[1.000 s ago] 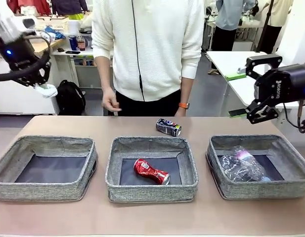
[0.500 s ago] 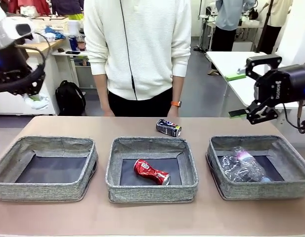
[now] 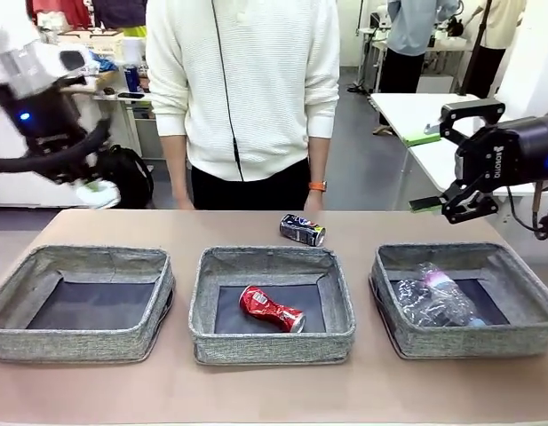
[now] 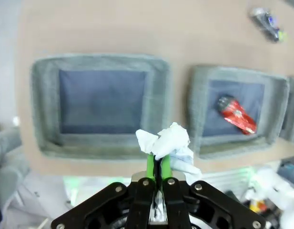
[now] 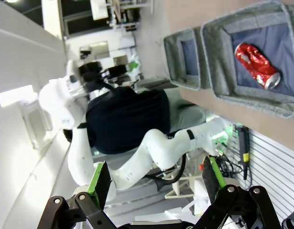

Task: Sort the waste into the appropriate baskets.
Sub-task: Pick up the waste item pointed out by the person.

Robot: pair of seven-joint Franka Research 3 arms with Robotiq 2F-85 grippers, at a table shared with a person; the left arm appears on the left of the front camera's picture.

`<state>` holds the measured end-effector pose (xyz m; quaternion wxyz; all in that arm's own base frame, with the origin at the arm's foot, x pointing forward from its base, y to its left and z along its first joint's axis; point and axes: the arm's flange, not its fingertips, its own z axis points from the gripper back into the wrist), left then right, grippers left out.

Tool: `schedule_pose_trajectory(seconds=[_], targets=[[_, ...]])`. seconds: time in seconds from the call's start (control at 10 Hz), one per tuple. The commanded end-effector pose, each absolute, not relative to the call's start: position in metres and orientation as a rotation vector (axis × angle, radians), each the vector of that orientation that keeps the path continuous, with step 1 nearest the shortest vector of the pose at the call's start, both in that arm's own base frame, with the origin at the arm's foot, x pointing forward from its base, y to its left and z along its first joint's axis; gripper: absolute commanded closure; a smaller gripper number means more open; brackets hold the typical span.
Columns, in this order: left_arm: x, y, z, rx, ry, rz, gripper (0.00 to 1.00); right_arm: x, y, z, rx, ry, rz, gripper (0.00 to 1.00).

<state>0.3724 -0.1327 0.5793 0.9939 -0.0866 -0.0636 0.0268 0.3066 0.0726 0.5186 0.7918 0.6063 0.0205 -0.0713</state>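
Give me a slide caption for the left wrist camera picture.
Left gripper shut on the white tissue wad, grey baskets below, a red can in one.

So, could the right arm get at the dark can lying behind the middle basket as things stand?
Probably yes: the right gripper is open and empty, and the dark can lies on bare table, though the person's hand hangs close behind.

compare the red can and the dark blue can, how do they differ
Colour: the red can is red, the dark blue can nearly black. Place: the red can lies inside the middle basket; the dark blue can lies on the table behind that basket. Shape: the red can is crushed at its waist; the dark blue can looks less squashed. Both lie on their sides.
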Motion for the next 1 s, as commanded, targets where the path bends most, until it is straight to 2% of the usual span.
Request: schedule_pose_trajectory(seconds=[0.0, 0.3, 0.6, 0.9], targets=[[0.359, -0.219, 0.667, -0.157, -0.158, 0.070, 0.97, 0.307, 0.074, 0.523, 1.317, 0.055, -0.171, 0.00], [0.335, -0.318, 0.735, -0.040, -0.113, 0.011, 0.97, 0.307, 0.074, 0.523, 1.317, 0.055, -0.171, 0.00], [0.330, -0.345, 0.784, -0.176, -0.153, -0.071, 0.97, 0.307, 0.074, 0.523, 1.317, 0.055, -0.171, 0.00], [0.331, -0.356, 0.782, -0.255, -0.088, -0.115, 0.97, 0.307, 0.074, 0.523, 1.317, 0.055, -0.171, 0.00]])
